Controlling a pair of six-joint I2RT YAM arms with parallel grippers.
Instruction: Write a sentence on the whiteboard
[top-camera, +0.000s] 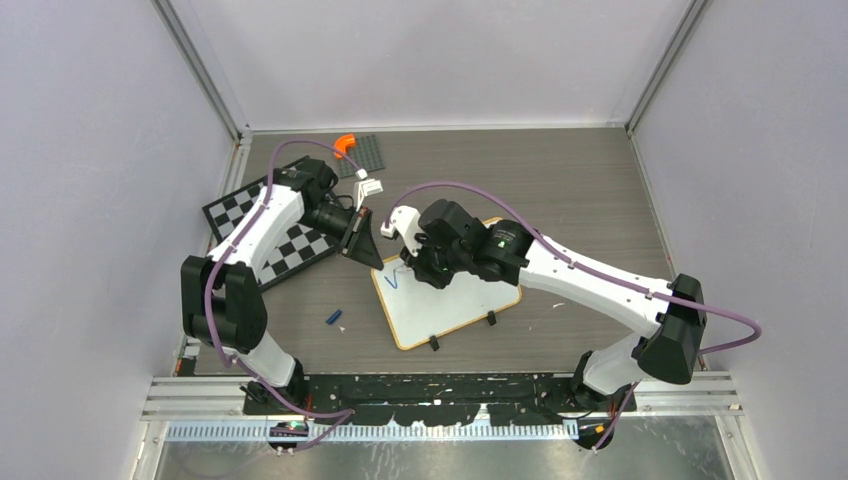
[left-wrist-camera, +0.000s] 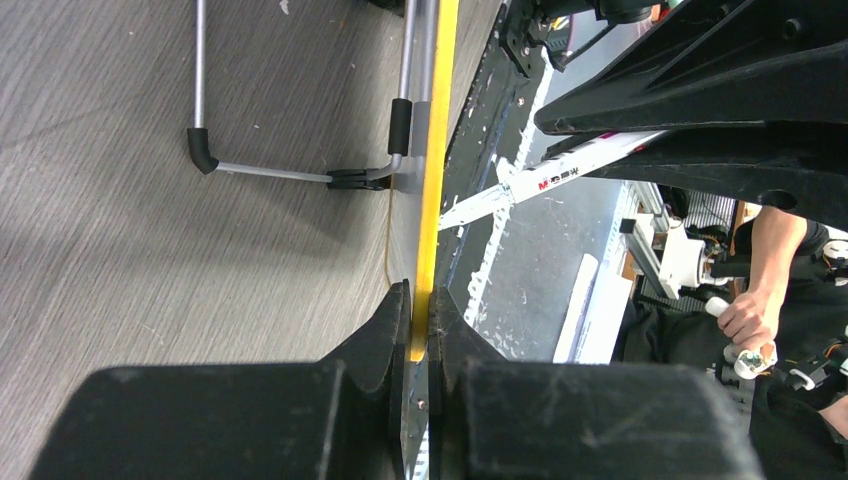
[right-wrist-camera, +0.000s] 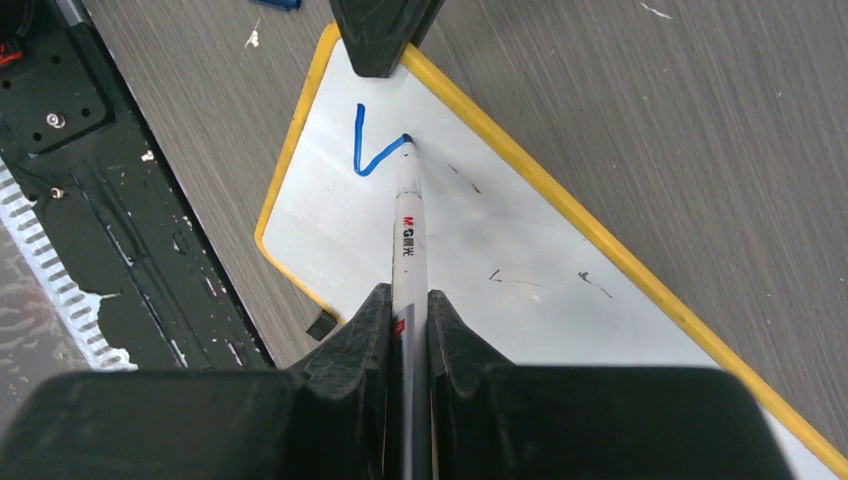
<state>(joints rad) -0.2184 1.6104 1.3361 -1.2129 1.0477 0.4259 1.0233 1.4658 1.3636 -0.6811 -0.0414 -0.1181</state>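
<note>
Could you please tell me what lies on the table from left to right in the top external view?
Checkered board → small blue piece → whiteboard.

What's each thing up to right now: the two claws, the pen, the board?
whiteboard, mostly blank
sentence, just one blue V-shaped stroke
marker, tip touching the whiteboard
left gripper, shut on the whiteboard's yellow rim
right gripper, shut on the marker
</note>
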